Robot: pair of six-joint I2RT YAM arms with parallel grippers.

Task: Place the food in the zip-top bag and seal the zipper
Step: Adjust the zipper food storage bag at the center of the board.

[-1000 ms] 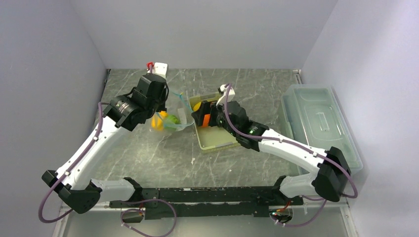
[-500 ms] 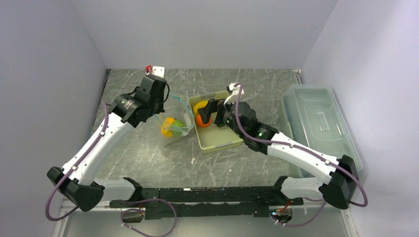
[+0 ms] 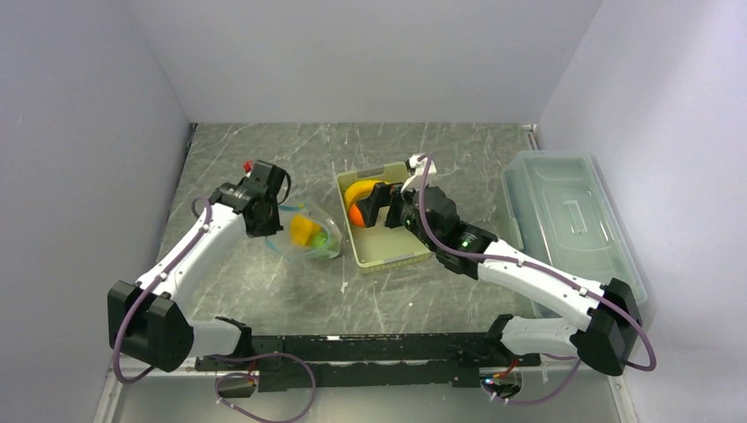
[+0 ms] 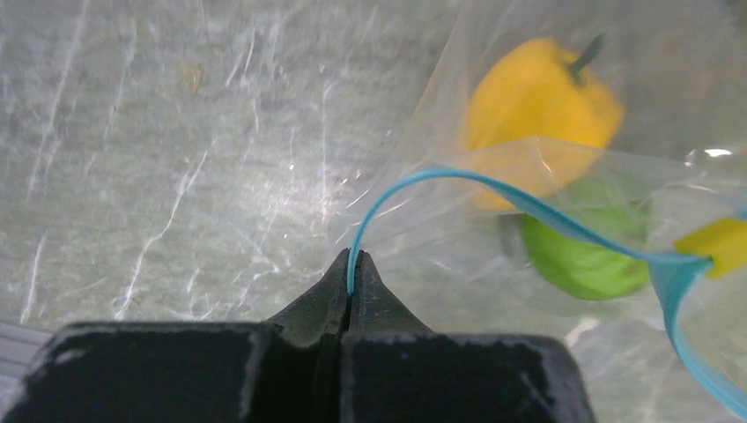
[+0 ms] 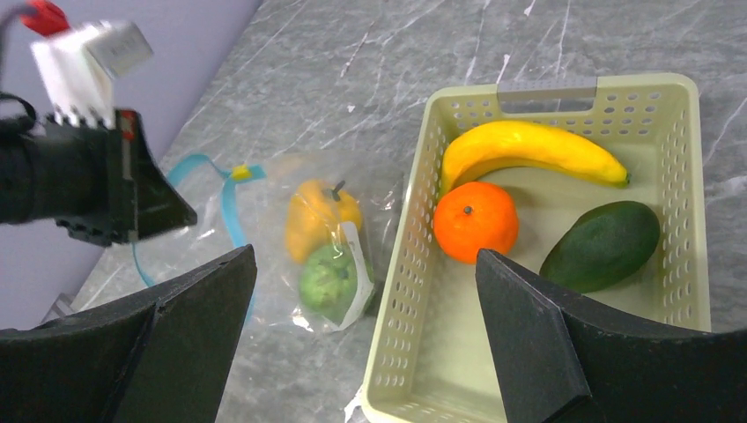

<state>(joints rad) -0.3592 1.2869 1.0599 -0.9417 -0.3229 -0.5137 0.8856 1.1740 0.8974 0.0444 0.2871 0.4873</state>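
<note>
Two pieces of food sit inside the bag (image 3: 310, 236): the pepper (image 4: 537, 115) and the green ball (image 4: 586, 256). Three more wait in the basket (image 5: 678, 88): a banana (image 5: 528, 150), an orange (image 5: 476, 220) and a dark green avocado (image 5: 599, 245).

A second ago the bag hung from the left gripper (image 4: 352, 264), lifted close to the basket's far left corner. Now the left arm has swung down and away, and the bag lies on the table (image 3: 264, 291) just left of the basket, its mouth slack and unsealed. The left claw is pinched fully shut on the zipper (image 4: 423, 176) at one end, so the blue strip arches up from its tips.

The right gripper (image 5: 366, 254) has drawn back a little from the bag's mouth. It hovers over the basket's left wall with its jaws spread as wide as they go, holding nothing.

Setting the bag down probably steadies it, but the mouth now looks harder to drop food into. The task seems under half done, with a fresh pick from the basket likely next.
</note>
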